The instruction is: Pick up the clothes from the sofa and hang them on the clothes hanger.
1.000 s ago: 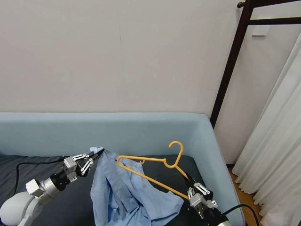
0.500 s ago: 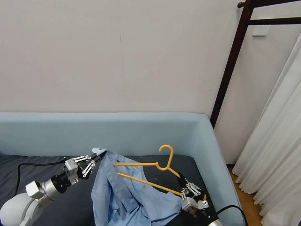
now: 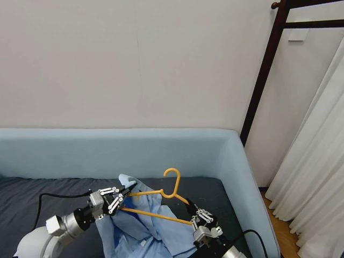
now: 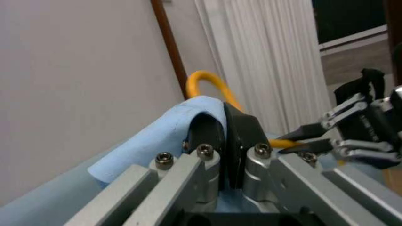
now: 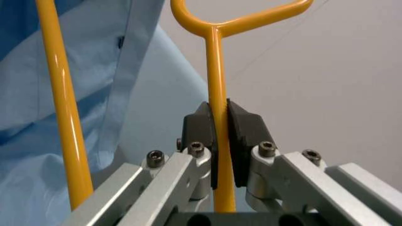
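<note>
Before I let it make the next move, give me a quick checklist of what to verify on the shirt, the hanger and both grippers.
1. Right gripper shut on the orange hanger: ok, pads clamp its bar.
2. Left gripper pinching the blue shirt: ok, fabric sits between its fingers.
3. Hanger shoulder inside the shirt: cannot tell, folds hide its end.
4. Hanger hook free: ok, nothing hangs on it.
5. Shirt off the dark seat cushion: not ok, its lower part lies bunched there.
6. Dark wooden clothes rack within reach: cannot tell; it stands past the sofa's right end.
</note>
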